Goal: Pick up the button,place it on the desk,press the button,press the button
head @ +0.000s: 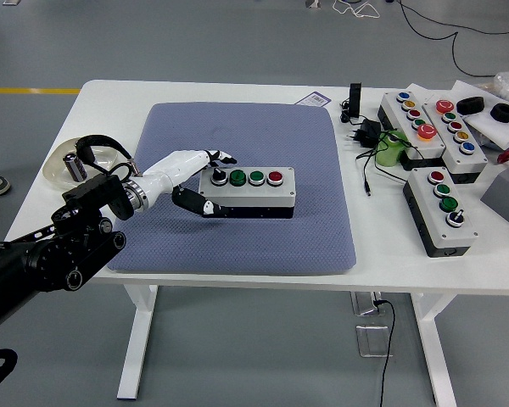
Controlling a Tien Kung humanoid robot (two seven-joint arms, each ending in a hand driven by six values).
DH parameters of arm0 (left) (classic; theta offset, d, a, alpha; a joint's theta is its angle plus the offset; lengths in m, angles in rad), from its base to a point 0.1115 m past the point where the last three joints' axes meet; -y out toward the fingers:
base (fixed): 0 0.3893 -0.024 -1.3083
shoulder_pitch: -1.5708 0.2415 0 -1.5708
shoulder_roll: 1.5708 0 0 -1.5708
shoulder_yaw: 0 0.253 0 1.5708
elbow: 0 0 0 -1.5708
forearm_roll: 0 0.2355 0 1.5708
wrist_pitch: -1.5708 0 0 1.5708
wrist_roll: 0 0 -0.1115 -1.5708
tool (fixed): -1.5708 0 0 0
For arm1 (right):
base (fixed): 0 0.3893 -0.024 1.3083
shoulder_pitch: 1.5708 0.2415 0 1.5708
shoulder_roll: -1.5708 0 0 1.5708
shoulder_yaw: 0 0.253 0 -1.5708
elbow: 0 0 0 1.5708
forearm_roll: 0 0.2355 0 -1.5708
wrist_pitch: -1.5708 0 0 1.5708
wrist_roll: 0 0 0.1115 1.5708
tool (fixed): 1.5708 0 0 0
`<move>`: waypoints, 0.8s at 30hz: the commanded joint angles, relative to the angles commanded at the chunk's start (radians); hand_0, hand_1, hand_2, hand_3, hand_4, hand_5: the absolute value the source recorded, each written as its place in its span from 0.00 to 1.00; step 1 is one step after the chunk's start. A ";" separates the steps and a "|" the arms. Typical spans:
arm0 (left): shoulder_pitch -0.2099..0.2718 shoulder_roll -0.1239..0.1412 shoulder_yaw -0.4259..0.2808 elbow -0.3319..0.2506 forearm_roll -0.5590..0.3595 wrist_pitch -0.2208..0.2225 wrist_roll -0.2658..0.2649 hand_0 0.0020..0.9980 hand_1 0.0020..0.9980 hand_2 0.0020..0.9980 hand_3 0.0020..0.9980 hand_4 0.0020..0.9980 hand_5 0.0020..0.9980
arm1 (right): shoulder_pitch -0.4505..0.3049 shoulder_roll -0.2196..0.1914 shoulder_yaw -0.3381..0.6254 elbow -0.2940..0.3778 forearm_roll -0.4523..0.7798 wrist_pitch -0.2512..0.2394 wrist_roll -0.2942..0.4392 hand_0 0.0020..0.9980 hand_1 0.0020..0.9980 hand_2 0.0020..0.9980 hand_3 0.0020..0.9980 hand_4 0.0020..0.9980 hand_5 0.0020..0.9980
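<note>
A grey button box (253, 193) with a black knob, two green buttons and a red button (275, 177) lies flat on the blue-grey mat (237, 127) in the middle of the white table. My left hand (210, 182) is at the box's left end. Its fingers (220, 158) stretch along the far-left corner and its thumb lies by the near-left corner. The fingers look spread and loose around the box end, not clamped on it. The right arm does not show.
A clear bowl (61, 174) holding small cylinders stands at the table's left edge, beside my left forearm. Several more button boxes (441, 208) lie at the right side, with a black plug adapter and cables (365, 131) and a green object (392, 148).
</note>
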 joint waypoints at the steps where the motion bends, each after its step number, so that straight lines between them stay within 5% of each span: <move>1: 0.001 0.000 -0.002 -0.001 0.001 0.000 0.000 0.81 0.85 0.91 0.88 0.98 0.32 | 0.000 0.000 0.001 0.000 0.000 0.000 0.000 0.64 0.53 0.55 0.63 0.24 0.24; 6: 0.019 0.009 -0.047 -0.043 0.031 -0.008 0.004 0.86 0.88 0.93 0.90 0.98 0.33 | -0.001 0.000 0.001 0.000 0.000 0.000 0.001 0.64 0.53 0.55 0.63 0.24 0.24; 16: 0.100 0.028 -0.257 -0.301 0.085 -0.024 0.030 0.90 0.90 0.95 0.91 1.00 0.36 | -0.006 0.000 -0.006 0.000 0.008 -0.001 0.001 0.64 0.53 0.55 0.63 0.24 0.24; 17: 0.104 0.029 -0.266 -0.324 0.085 -0.020 0.036 0.77 0.81 0.89 0.90 0.80 0.17 | -0.006 0.000 -0.005 0.000 0.008 -0.001 0.001 0.64 0.53 0.55 0.63 0.24 0.24; 19: 0.109 0.031 -0.280 -0.368 0.107 -0.019 0.061 0.77 0.81 0.89 0.90 0.80 0.17 | -0.007 0.000 -0.009 0.000 0.012 -0.002 0.001 0.64 0.53 0.55 0.63 0.24 0.24; 22: 0.110 0.032 -0.295 -0.417 0.149 -0.080 0.094 0.77 0.81 0.89 0.90 0.80 0.17 | -0.009 0.000 -0.012 0.000 0.015 -0.002 0.000 0.64 0.53 0.55 0.63 0.24 0.24; 23: 0.109 0.032 -0.296 -0.429 0.171 -0.098 0.104 0.24 0.33 0.36 0.87 0.71 0.13 | -0.009 0.000 -0.014 0.000 0.016 -0.002 0.000 0.64 0.53 0.55 0.63 0.24 0.24; 24: 0.107 0.031 -0.295 -0.440 0.197 -0.114 0.114 0.24 0.33 0.36 0.87 0.71 0.13 | -0.009 0.000 -0.014 0.000 0.015 -0.002 0.000 0.64 0.53 0.55 0.63 0.24 0.24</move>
